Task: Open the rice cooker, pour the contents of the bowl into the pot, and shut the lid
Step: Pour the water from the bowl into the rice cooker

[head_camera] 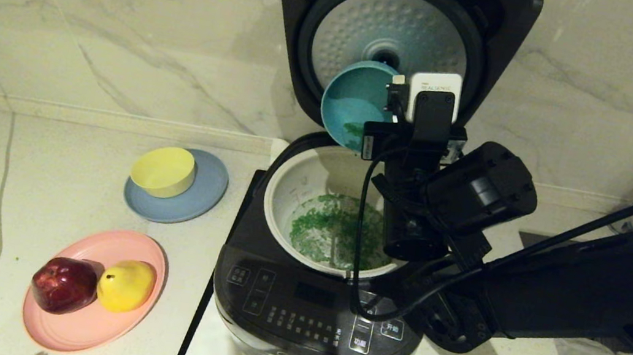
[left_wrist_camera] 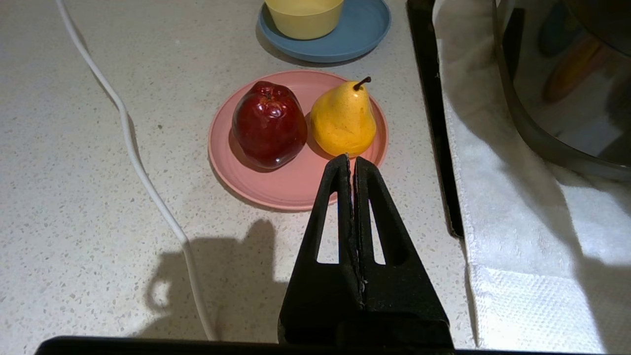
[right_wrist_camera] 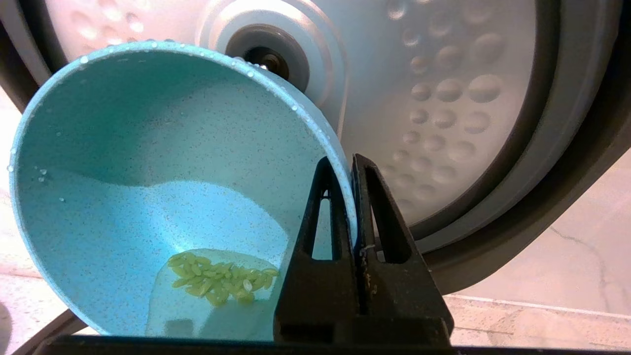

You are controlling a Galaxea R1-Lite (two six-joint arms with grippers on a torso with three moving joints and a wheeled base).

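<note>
From the head camera we've got the rice cooker (head_camera: 311, 300) on the surface with its lid (head_camera: 401, 35) standing open, and the bowl (head_camera: 354, 105) tipped on edge above the pot (head_camera: 302, 188), where most of the green bits (head_camera: 331, 229) now lie. Left wrist: our left tool (left_wrist_camera: 351, 162) is pressed together, hovering by the pink plate (left_wrist_camera: 291, 187). Right wrist: the right tool (right_wrist_camera: 345, 170) pinches the bowl's rim, a few bits stuck inside.

pincer (right_wrist_camera: 345, 170) gripping tilted bowl (right_wrist_camera: 148, 172) rim
</note>
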